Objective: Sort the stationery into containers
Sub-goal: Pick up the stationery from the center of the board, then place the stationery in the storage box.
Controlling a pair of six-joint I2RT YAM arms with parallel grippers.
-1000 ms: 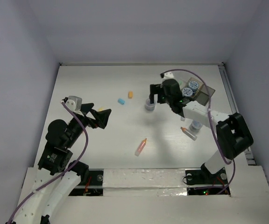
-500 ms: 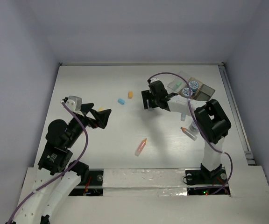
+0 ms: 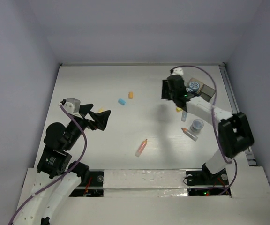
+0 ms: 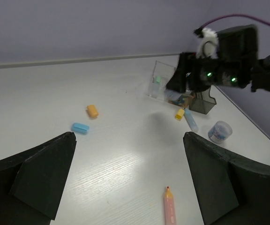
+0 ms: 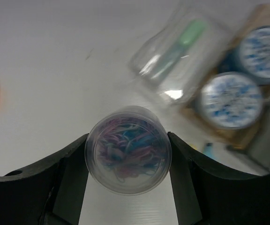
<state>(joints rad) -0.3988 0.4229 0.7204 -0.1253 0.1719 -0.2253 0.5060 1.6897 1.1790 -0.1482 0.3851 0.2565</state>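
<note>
Right wrist: my right end effector [image 5: 128, 159], grasping one clear jar [image 5: 128, 149] of clips by its round sides, over the surface, near the tray [image 5: 265, 143] with two lidded jars [image 5: 228, 99]. My left end effector [image 4: 129, 137]: released, empty. Risk: the smooth jar may slip; the tray is crowded, so I may knock its jars.

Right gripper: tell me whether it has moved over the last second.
Yes. The right gripper has shifted right and farther back, away from the orange eraser toward the dark tray.
</note>
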